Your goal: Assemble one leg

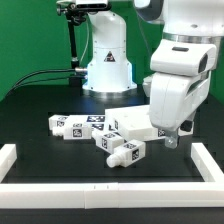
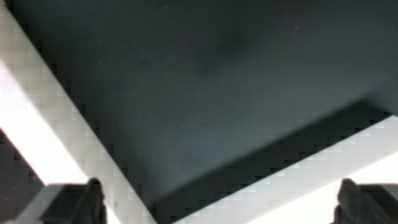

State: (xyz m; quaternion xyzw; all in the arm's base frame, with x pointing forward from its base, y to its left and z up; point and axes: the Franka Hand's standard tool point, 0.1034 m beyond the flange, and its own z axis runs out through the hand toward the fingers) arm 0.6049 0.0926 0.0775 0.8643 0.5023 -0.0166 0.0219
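Note:
Several white legs with black-and-white tags lie loose in the middle of the black table: one at the exterior view's left, one beside it, and two nearer the front. The large white square panel lies just behind them. My gripper hangs at the panel's right edge, low over the table and apart from the legs. In the wrist view my gripper is open and empty, with its dark fingertips wide apart. No leg shows in the wrist view.
A low white border runs round the table's front and sides. In the wrist view two white strips meet in a corner between my fingers. The white robot base and a black stand are at the back.

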